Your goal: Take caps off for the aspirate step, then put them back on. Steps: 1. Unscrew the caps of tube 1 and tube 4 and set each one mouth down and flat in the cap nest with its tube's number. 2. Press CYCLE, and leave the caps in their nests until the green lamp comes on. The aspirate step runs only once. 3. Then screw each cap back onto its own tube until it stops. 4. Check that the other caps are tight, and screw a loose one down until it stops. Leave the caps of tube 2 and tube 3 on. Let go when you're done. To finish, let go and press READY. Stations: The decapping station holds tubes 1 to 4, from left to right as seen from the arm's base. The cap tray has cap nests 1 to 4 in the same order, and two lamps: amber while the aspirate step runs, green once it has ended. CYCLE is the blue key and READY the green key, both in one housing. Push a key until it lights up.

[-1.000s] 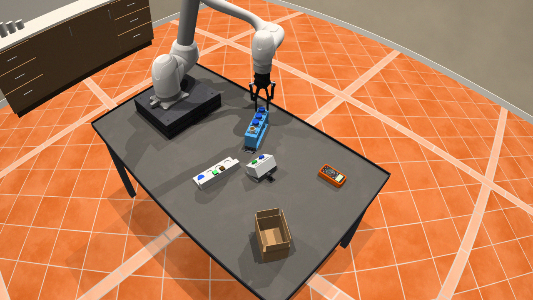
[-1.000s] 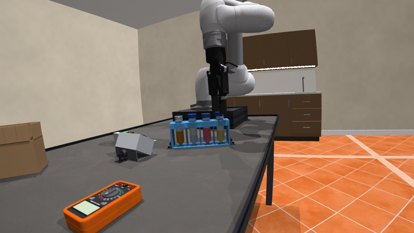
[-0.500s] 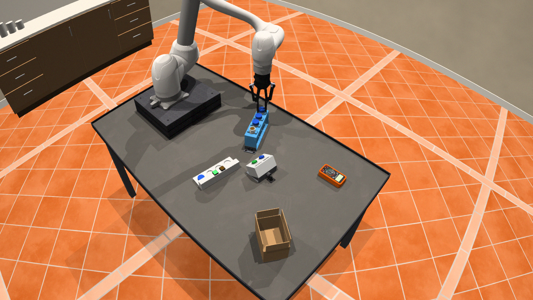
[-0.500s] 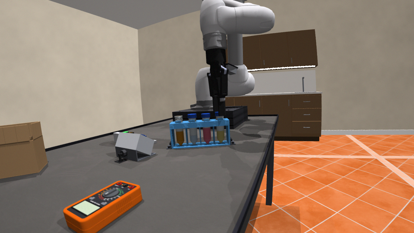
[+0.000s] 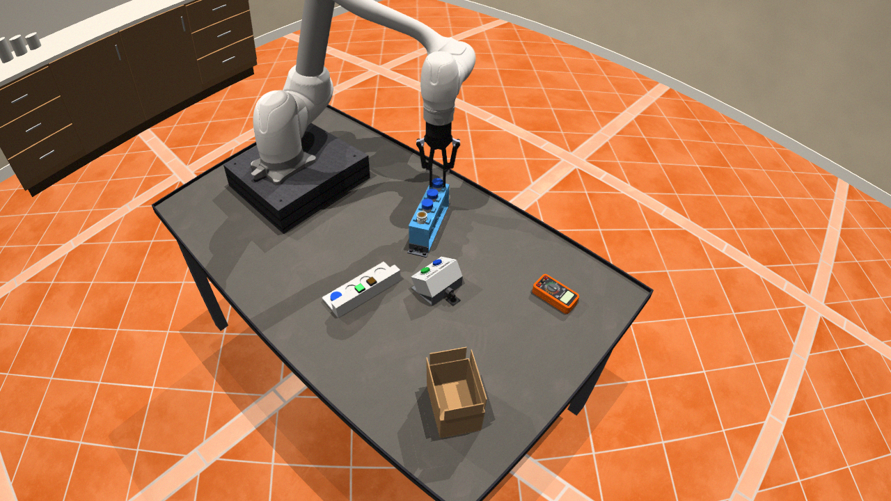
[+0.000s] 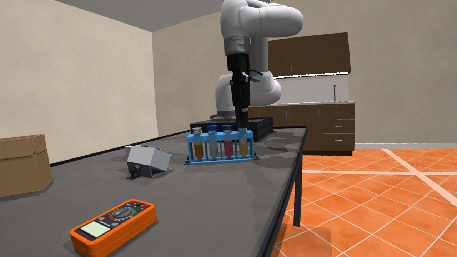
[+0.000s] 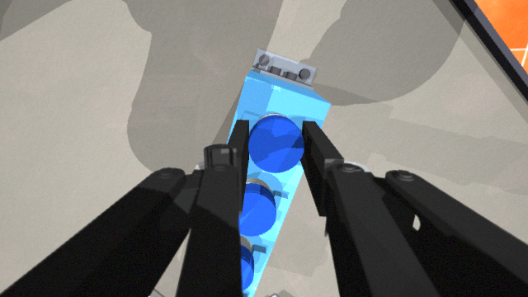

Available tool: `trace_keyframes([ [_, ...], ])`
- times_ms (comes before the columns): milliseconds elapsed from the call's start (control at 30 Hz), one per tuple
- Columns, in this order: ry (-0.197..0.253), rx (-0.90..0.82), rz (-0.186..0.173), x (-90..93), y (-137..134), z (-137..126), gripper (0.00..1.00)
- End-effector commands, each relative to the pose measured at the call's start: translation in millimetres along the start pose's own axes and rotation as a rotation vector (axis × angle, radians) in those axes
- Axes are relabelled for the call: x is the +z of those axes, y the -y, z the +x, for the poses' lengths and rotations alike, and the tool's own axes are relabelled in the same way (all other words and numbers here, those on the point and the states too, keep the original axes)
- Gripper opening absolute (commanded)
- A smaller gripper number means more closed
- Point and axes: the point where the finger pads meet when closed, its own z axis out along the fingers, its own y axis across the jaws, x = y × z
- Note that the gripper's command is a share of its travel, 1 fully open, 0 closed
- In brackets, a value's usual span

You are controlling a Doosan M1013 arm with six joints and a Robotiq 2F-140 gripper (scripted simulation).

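The blue cap (image 7: 275, 143) sits on its tube at the end of the blue tube rack (image 5: 429, 219) nearest the arm's base, and the gripper (image 7: 275, 144) comes straight down over it with its jaws pinching the cap, one dark finger (image 7: 241, 140) against each side. Two more blue caps (image 7: 256, 208) sit on the next tubes in the row, and the tube (image 5: 421, 217) at the far end stands uncapped, its open mouth showing. Just beyond the rack on the grey surface (image 5: 311, 236) lie the white cap tray (image 5: 362, 289), with a blue cap in one end nest, and the grey key housing (image 5: 436, 277). Farther off rest an orange multimeter (image 5: 555, 292) and an open cardboard box (image 5: 455, 391).
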Motion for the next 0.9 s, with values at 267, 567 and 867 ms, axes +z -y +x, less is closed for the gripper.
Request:
trace_keyframes([
  [267, 0.003, 0.302, -0.001, -0.7, -0.5, -0.2, 0.30],
  [567, 0.003, 0.602, -0.001, -0.7, -0.5, -0.2, 0.30],
  [867, 0.003, 0.687, -0.001, 0.5, -0.5, -0.2, 0.41],
])
